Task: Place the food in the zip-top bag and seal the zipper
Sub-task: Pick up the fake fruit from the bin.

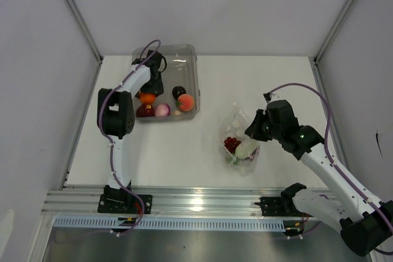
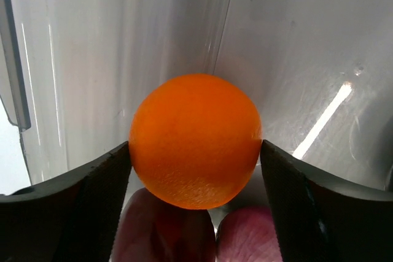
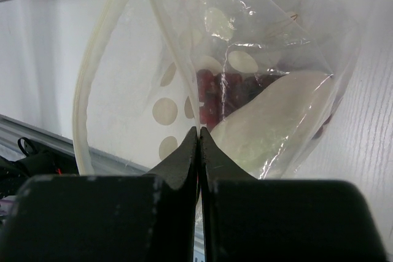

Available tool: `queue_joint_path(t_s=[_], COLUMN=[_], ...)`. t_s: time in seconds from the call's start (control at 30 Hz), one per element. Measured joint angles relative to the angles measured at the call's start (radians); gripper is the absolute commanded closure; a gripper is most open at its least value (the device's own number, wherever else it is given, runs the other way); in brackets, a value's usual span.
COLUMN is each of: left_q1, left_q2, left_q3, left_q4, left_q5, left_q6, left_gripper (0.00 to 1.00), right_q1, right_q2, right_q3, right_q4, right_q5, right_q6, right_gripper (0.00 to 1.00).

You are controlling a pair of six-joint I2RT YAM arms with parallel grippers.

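Observation:
My left gripper [image 1: 150, 92] is down in the clear bin [image 1: 195, 78], its jaws closed on the orange [image 2: 195, 133], both fingers against its sides. A dark red fruit [image 2: 163, 231] and the pink bulb [image 2: 252, 237] lie below it. The peach [image 1: 186, 102] and a dark fruit [image 1: 178, 92] also sit in the bin. The zip-top bag [image 1: 241, 142] lies right of centre, holding the red grape bunch [image 3: 221, 93] and the white oblong piece [image 3: 270, 121]. My right gripper [image 3: 198, 132] is shut, pinching the bag's film. The zipper strip [image 3: 92, 78] curves open at the left.
The bin's wall [image 2: 295, 41] stands close to the left of the orange. Aluminium frame posts [image 1: 77, 13] rise at the table's far corners. A metal rail [image 1: 196, 204] runs along the near edge by the arm bases.

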Motion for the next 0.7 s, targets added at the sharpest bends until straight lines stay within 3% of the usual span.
queue_joint_path(t_s=[0.07,0.17,0.4,0.47,0.53,0.7], left_q1=[0.001,0.002,0.003,0.003,0.003,0.000], left_q2=[0.004,0.013,0.013,0.011,0.001,-0.113], left_q3=[0.006,0.024,0.026,0.026,0.024,-0.037], left_q4=[-0.004,-0.004,0.000,0.004,0.007,0.037], left_q5=[0.004,0.005,0.027,0.042,0.070,0.148], left_q6=[0.005,0.011,0.021,0.025,0.025,0.024], left_gripper=[0.18,0.27,0.79,0.85,0.99,0.99], right_q1=[0.000,0.000,0.000,0.000,0.000,0.000], right_q2=[0.000,0.000,-0.001,-0.003,-0.005,-0.006], right_q3=[-0.005,-0.007,-0.007,-0.007,-0.007,-0.007], right_q4=[-0.001,-0.001,-0.001,0.000,-0.001,0.000], right_q5=[0.000,0.000,0.000,0.000,0.000,0.003], right_q6=[0.000,0.001,0.002,0.002,0.005,0.009], right_gripper=[1.00,1.00,1.00,1.00,1.00,1.00])
